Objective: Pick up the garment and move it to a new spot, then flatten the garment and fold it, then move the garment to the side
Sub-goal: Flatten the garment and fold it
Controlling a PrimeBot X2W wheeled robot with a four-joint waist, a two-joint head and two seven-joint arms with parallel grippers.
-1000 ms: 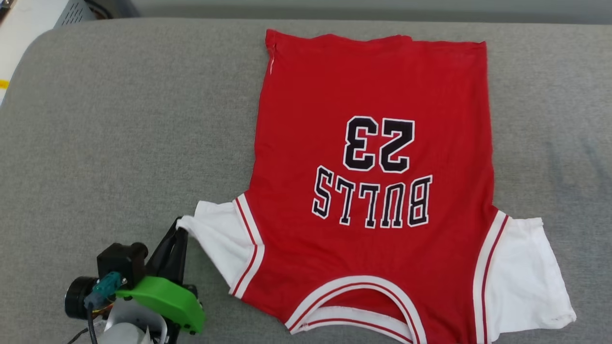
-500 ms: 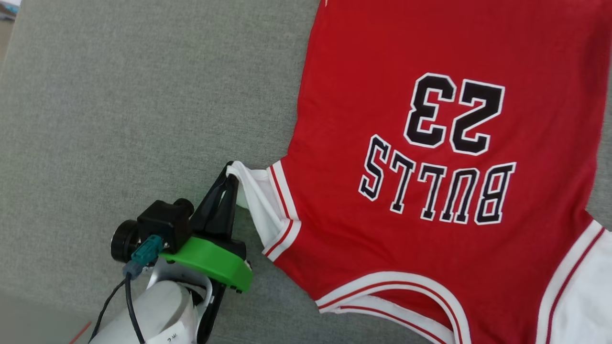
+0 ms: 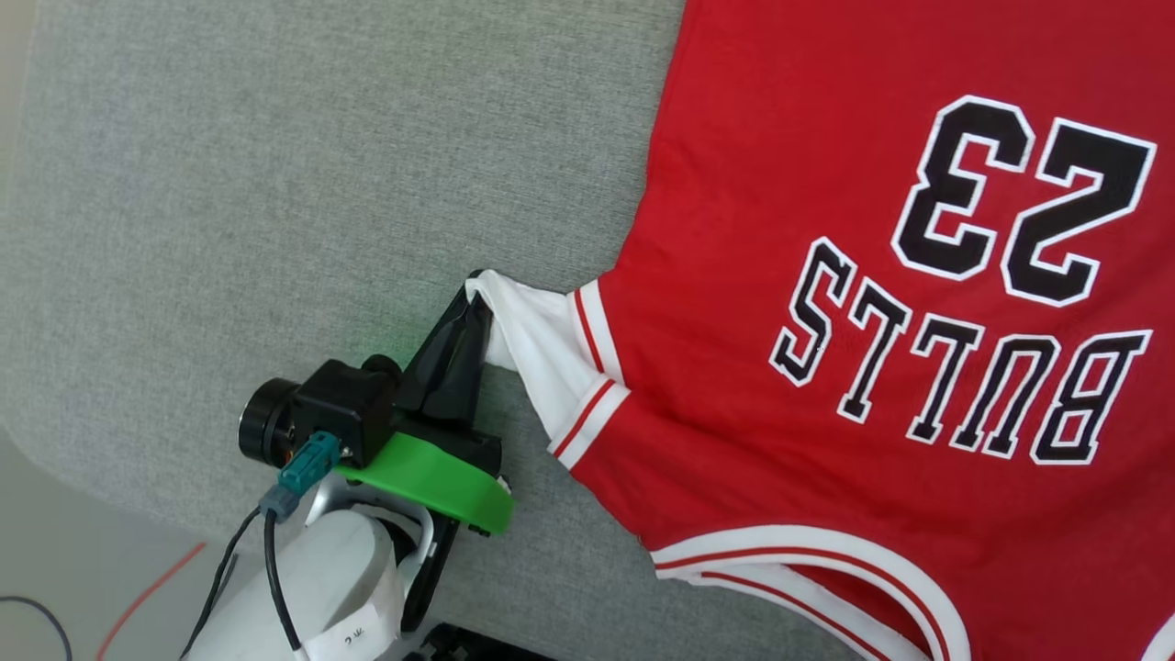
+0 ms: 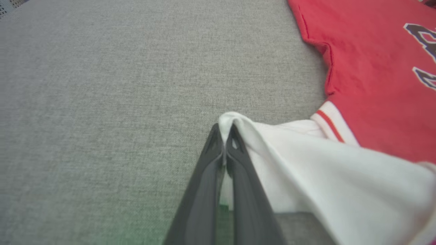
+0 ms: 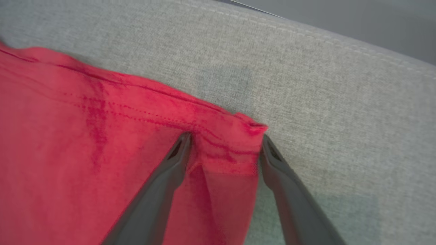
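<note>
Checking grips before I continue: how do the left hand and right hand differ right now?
The left hand is shut; the right hand is open. The left hand pinches the garment's white sleeve tip; the right hand only straddles its red hem corner, gripping nothing. Both work at the garment's edges.

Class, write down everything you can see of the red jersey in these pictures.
The garment is a red knit jersey with white short sleeves, red-and-white striped trim and a black, white-edged BULLS 23 print, upside down in the head view. It lies mostly flat on the grey fabric surface. The shut left gripper pinches the tip of one white sleeve, raised off the surface. The open right gripper straddles a red hem corner.
</note>
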